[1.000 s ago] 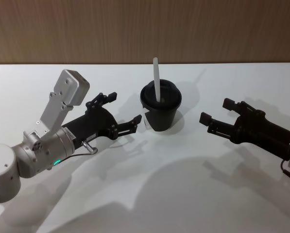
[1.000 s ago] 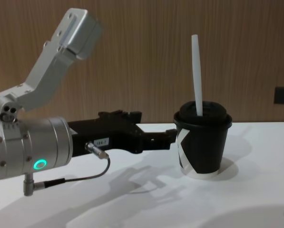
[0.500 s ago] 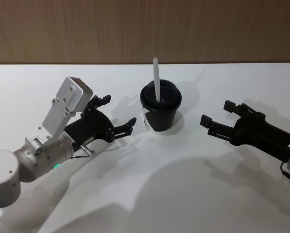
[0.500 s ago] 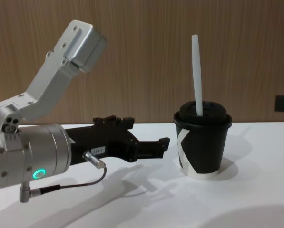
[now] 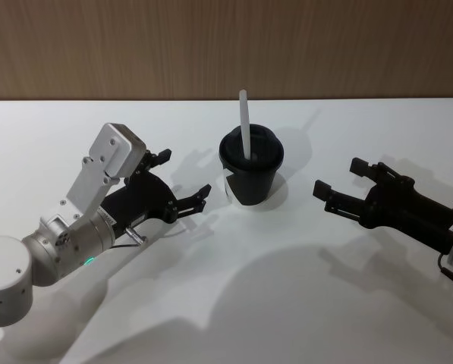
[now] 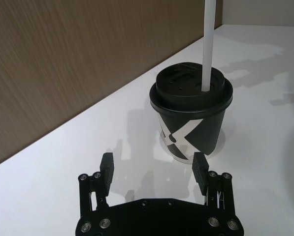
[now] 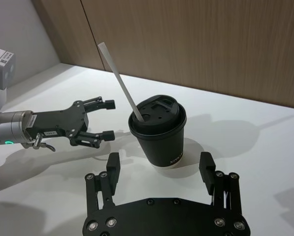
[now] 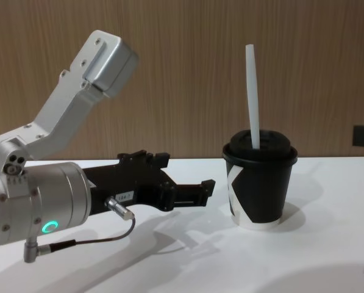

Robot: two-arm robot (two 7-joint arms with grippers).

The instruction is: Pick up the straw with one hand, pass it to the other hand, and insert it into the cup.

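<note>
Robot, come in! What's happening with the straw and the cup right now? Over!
Left gripper open, empty, beside the cup. Right gripper open, empty, on its other side. Straw standing in the lid. Nothing in the way.

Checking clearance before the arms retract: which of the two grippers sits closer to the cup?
The left gripper, open beside the cup, with one fingertip near its wall. The right gripper, also open, sits farther off across bare table.

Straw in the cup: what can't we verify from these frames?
- The straw below the lid: the cup walls and lid hide its depth in all views.
- Straw top: cut off by the left wrist view's edge.
- Cup contents: hidden by the lid.
</note>
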